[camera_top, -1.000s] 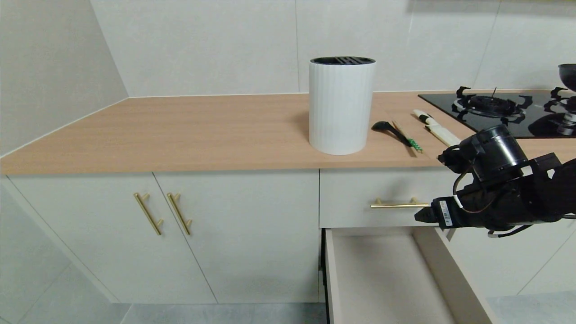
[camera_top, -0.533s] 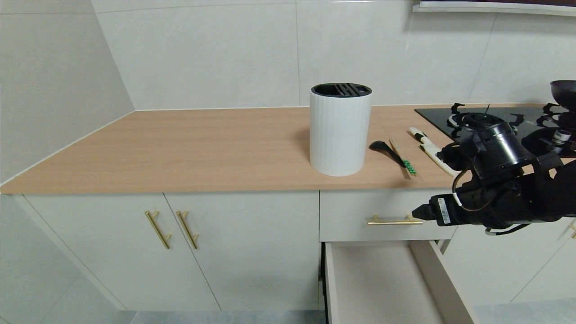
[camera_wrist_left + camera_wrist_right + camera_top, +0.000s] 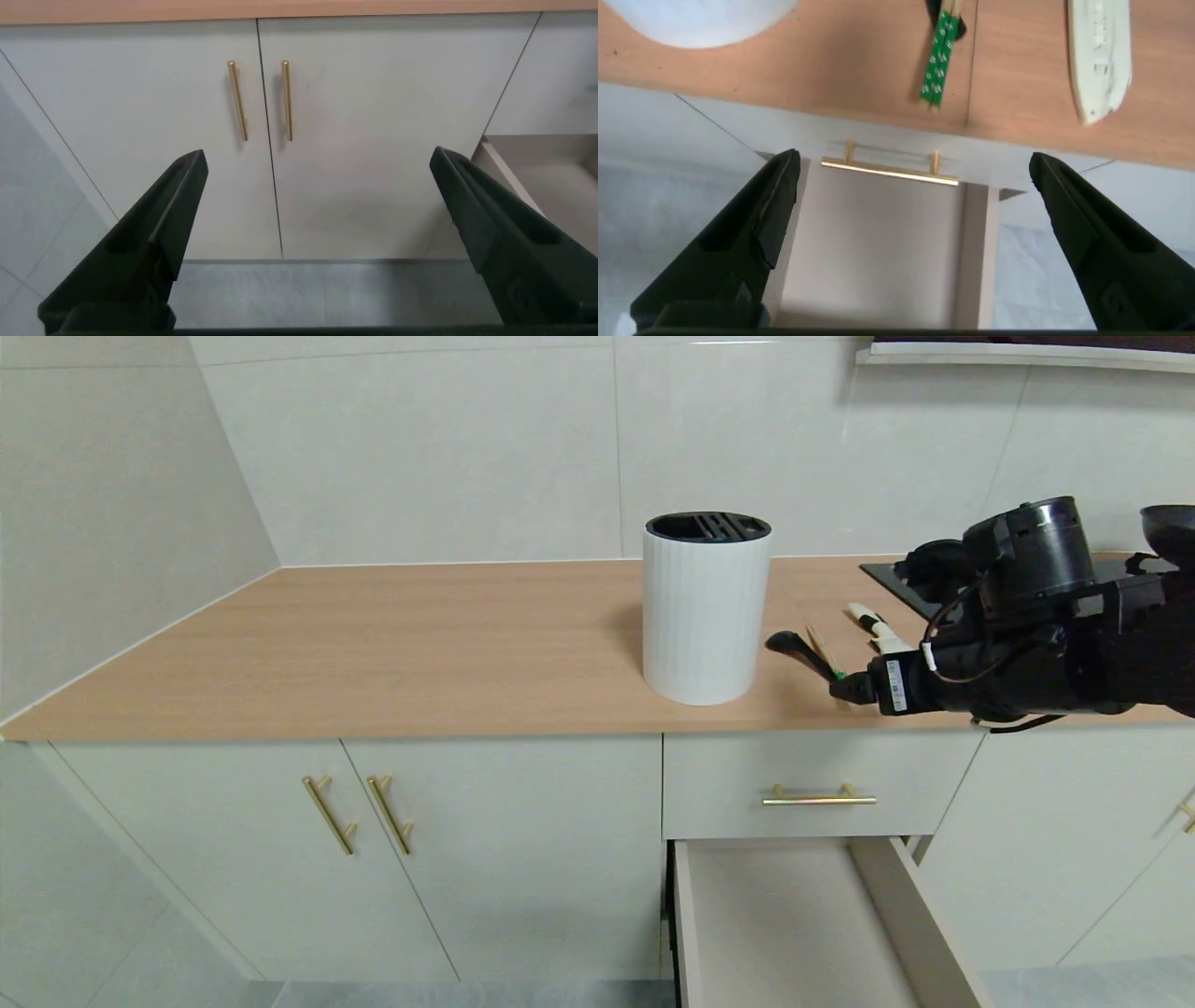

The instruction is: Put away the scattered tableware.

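Note:
On the wooden counter [image 3: 448,644], to the right of a white ribbed utensil holder [image 3: 707,607], lie a black spoon [image 3: 794,646], green-tipped chopsticks [image 3: 822,646] and a white-handled knife [image 3: 873,623]. My right gripper [image 3: 845,689] hovers at the counter's front edge, just in front of the chopsticks. In the right wrist view its open fingers frame the drawer handle and the open drawer, with nothing held. My left gripper [image 3: 318,252] is open and low, facing the cupboard doors [image 3: 374,140].
Below the counter the lower drawer [image 3: 784,915] is pulled out; the drawer above it, with a gold handle [image 3: 818,797], is closed. A black gas hob [image 3: 896,581] lies at the right, partly behind my right arm. Tiled walls close off the back and left.
The right arm has risen from in front of the drawers to counter height, beside the chopsticks. The head camera tilted up between the two earlier frames.

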You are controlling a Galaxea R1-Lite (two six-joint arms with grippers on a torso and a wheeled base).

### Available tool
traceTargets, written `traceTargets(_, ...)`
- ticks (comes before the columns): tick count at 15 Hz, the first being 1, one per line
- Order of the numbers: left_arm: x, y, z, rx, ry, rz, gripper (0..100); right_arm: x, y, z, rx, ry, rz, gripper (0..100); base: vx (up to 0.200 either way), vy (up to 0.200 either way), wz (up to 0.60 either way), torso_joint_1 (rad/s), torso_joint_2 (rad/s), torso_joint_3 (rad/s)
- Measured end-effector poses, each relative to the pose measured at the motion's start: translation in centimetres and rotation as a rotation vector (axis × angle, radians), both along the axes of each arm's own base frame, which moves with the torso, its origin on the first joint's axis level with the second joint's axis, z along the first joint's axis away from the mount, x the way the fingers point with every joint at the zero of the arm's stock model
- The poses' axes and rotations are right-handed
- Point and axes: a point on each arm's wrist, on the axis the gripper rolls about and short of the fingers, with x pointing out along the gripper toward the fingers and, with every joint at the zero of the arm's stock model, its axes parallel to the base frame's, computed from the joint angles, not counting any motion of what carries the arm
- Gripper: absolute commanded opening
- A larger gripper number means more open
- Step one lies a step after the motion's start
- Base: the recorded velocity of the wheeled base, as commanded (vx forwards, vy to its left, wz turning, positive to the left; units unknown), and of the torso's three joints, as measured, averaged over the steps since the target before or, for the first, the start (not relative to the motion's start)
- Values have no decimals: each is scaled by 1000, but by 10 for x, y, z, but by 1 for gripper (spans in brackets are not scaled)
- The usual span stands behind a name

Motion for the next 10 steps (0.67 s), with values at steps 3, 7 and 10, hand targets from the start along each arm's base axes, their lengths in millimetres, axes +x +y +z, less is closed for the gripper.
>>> traceTargets(3,0,0,0,0,0,0,100,11,4,-3,27,2,-17,100,0,0,0,0,0,0)
traceTargets(7,0,0,0,0,0,0,100,30,9,-14,61,21,-56,100,0,0,0,0,0,0)
traceTargets(10,0,0,0,0,0,0,100,47,6,-25,67,8,-83,100,0,0,0,0,0,0)
